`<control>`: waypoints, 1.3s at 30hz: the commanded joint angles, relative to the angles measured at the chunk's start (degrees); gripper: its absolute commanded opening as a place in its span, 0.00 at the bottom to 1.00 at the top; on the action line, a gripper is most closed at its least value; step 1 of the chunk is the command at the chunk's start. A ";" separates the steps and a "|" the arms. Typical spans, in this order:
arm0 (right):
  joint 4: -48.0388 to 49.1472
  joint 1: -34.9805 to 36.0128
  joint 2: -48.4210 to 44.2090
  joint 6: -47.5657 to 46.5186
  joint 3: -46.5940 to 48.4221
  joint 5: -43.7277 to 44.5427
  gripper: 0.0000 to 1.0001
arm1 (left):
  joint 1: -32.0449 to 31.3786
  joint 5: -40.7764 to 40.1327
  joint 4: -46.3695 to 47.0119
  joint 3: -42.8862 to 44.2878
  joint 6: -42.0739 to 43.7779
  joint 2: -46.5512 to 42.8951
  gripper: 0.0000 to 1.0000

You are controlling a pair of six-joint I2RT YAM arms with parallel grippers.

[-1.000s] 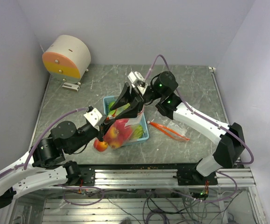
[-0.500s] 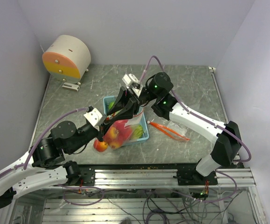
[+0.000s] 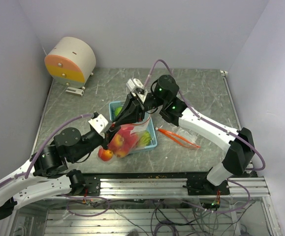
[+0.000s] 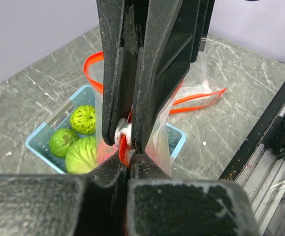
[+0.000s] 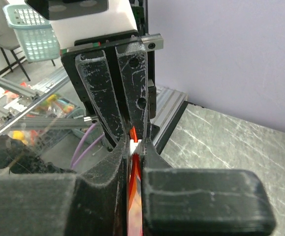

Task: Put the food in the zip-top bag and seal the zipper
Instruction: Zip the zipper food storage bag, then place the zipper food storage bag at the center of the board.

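Note:
The zip-top bag (image 3: 126, 139) hangs over the basket with red food (image 3: 127, 133) inside it, and one red fruit (image 3: 105, 154) bulges at its low end. My left gripper (image 3: 111, 132) is shut on the red-orange zipper (image 4: 123, 153), pinching it at the fingertips. Directly facing it, my right gripper (image 3: 121, 121) is shut on the same zipper (image 5: 135, 179), with a small white piece (image 5: 135, 145) between its pads. The two grippers nearly touch tip to tip. Green melon-like food (image 4: 83, 119) lies in the basket.
The light blue basket (image 3: 153, 142) stands under the bag at mid-table. A second clear bag with an orange strip (image 3: 179, 138) lies flat to its right. A round white and orange device (image 3: 71, 60) sits at the back left.
My right gripper has moved left and down to the bag's mouth and closed on the zipper next to my left gripper. The left gripper has kept its hold.

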 commanded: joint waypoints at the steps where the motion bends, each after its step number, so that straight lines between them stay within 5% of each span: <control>1: -9.95 -0.44 -0.89 -8.18 1.95 3.26 0.00 | 0.09 -1.18 -0.55 3.85 -0.36 -2.50 0.07; 14: -19.01 -7.87 -1.16 -14.72 1.94 3.76 0.00 | 0.09 -5.64 -2.67 5.95 -0.10 -13.37 0.07; 29: -23.93 -21.51 -2.81 -19.04 -1.91 5.55 0.01 | 0.09 -13.62 -8.17 11.57 1.12 -14.27 0.07; 30: -24.20 -21.68 -2.73 -18.87 -1.79 6.23 0.08 | 0.09 -14.37 -8.11 11.45 1.23 -14.19 0.07; 33: -18.58 -21.71 -3.22 -13.09 -2.90 7.11 0.49 | 0.08 -18.24 -6.80 11.14 1.41 -13.55 0.07; 35: -14.99 -21.77 -4.67 -8.15 -3.71 9.00 0.63 | 0.04 -21.63 -5.49 11.56 1.18 -12.43 0.07; 38: -15.91 -21.88 -7.20 -2.33 -3.85 21.12 0.98 | 0.05 -28.67 -3.23 13.03 0.99 -10.05 0.07; 39: -18.73 -21.88 -7.82 -1.57 -3.39 26.24 1.00 | 0.09 -32.14 -2.28 13.45 0.65 -9.15 0.07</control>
